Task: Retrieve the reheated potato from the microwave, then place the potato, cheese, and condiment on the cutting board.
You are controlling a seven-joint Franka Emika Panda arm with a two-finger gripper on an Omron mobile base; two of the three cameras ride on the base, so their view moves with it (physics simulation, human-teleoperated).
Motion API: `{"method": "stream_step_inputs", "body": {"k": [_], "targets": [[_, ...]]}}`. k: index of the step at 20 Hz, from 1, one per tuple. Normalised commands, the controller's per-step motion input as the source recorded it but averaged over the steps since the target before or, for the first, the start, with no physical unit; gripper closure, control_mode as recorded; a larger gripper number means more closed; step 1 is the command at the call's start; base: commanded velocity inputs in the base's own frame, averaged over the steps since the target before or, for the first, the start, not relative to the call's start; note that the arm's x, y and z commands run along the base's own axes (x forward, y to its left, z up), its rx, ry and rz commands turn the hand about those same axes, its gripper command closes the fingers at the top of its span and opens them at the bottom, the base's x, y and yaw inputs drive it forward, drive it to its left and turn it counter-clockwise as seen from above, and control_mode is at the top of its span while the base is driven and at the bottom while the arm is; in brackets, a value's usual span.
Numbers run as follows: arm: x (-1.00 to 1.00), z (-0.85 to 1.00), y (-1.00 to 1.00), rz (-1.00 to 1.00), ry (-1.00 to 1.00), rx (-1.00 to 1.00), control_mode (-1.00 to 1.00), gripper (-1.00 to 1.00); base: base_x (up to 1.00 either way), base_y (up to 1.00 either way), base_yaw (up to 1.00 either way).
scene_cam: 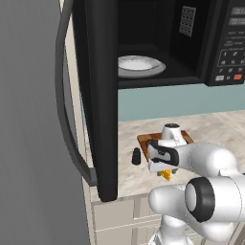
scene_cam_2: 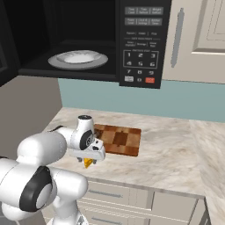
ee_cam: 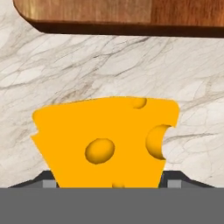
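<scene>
Here the gripper (ee_cam: 107, 183) stood low over the marble counter (scene_cam_2: 176, 149), its two dark fingertips (ee_cam: 46, 181) flanking the yellow-orange cheese wedge (ee_cam: 105, 144); whether they already pinched it could not be told. The cheese lay on the counter just beside the near edge of the checkered cutting board (scene_cam_2: 121, 139). The black condiment shaker (scene_cam: 137, 156) stood on the counter near the board's left corner. The microwave (scene_cam_2: 140, 44) hung open above, a white plate (scene_cam_2: 78, 58) inside.

Kitchen; microwave (scene_cam_2: 88, 39), marble counter (scene_cam_2: 176, 149)
</scene>
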Motion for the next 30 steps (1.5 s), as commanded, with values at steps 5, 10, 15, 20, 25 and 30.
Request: {"method": "stream_step_inputs", "body": {"k": [5,10,15,20,25,30], "targets": [[-0.03,0.0,0.0,0.0,0.0,0.0,-1.0,1.0,0.0,0.0,0.0],[0.01,0.12,-0.04,0.0,0.0,0.0,-1.0,1.0,0.0,0.0,0.0],[0.09,0.4,-0.17,0.0,0.0,0.0,-1.0,1.0,0.0,0.0,0.0],[0.1,0.48,-0.24,0.0,0.0,0.0,-1.0,1.0,0.0,0.0,0.0],[0.15,0.35,-0.25,0.0,0.0,0.0,-1.0,1.0,0.0,0.0,0.0],[0.24,0.11,-0.19,0.0,0.0,0.0,-1.0,1.0,0.0,0.0,0.0]]}}
